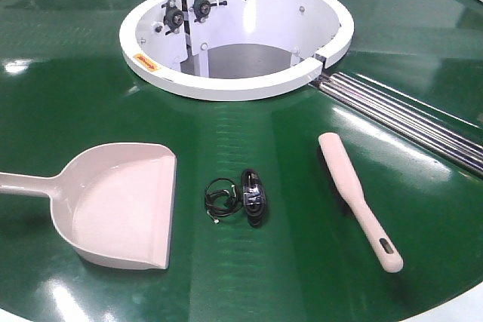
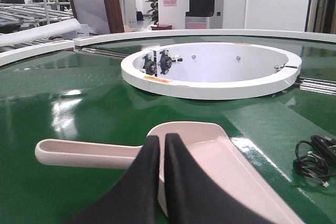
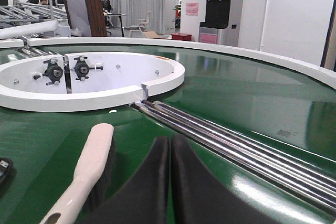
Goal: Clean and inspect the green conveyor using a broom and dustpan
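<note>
The green conveyor point(image 1: 226, 277) fills the front view, with its white ring opening point(image 1: 234, 84) and silver rails point(image 1: 407, 118). The dustpan point(image 1: 121, 205) lies flat at the left, handle pointing left. The broom point(image 1: 355, 197) lies at the right, bristles down, handle toward the near edge. Neither gripper shows in the front view. In the left wrist view my left gripper point(image 2: 161, 140) is shut and empty, hovering in front of the dustpan point(image 2: 210, 150). In the right wrist view my right gripper point(image 3: 170, 142) is shut and empty, just right of the broom point(image 3: 86, 174).
A coiled black cable with a small black device point(image 1: 241, 197) lies on the belt between dustpan and broom. The rails point(image 3: 236, 148) run diagonally right of the right gripper. The white outer rim point(image 1: 468, 311) edges the belt at the near right.
</note>
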Motion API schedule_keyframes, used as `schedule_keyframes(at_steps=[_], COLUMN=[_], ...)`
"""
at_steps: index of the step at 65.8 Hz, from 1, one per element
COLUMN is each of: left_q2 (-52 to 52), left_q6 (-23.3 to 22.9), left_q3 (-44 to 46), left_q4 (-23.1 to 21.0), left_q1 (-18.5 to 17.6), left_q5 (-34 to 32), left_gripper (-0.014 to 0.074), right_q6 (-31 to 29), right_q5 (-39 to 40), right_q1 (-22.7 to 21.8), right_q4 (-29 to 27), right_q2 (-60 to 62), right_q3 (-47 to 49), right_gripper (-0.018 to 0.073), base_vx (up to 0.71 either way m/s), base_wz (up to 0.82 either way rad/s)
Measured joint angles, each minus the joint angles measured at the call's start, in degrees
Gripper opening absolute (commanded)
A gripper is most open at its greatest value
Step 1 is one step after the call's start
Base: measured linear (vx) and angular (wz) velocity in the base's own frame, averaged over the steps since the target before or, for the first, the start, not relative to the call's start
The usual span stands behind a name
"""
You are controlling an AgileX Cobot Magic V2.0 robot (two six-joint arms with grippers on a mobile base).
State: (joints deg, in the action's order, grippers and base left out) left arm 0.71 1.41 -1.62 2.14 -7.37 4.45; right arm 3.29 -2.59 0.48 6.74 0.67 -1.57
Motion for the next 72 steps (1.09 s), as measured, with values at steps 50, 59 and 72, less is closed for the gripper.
schedule_keyframes(at_steps=[50, 59, 72], left_q2=[0.0, 0.0, 0.0], left_q6=[0.0, 0.0, 0.0], left_q3=[0.0, 0.0, 0.0], left_q4=[0.0, 0.0, 0.0], left_q1=[0.0, 0.0, 0.0], left_q5=[0.0, 0.0, 0.0], left_gripper=[-0.0006, -0.0006, -0.0006], right_q6=[0.0, 0.0, 0.0], right_q5=[0.0, 0.0, 0.0], right_q1=[0.0, 0.0, 0.0], right_q4=[0.0, 0.0, 0.0], right_q2=[0.0, 0.0, 0.0], right_q3=[0.0, 0.0, 0.0], right_gripper=[-0.0009, -0.0009, -0.0009], base_vx=[0.0, 0.0, 0.0], base_wz=[0.0, 0.0, 0.0])
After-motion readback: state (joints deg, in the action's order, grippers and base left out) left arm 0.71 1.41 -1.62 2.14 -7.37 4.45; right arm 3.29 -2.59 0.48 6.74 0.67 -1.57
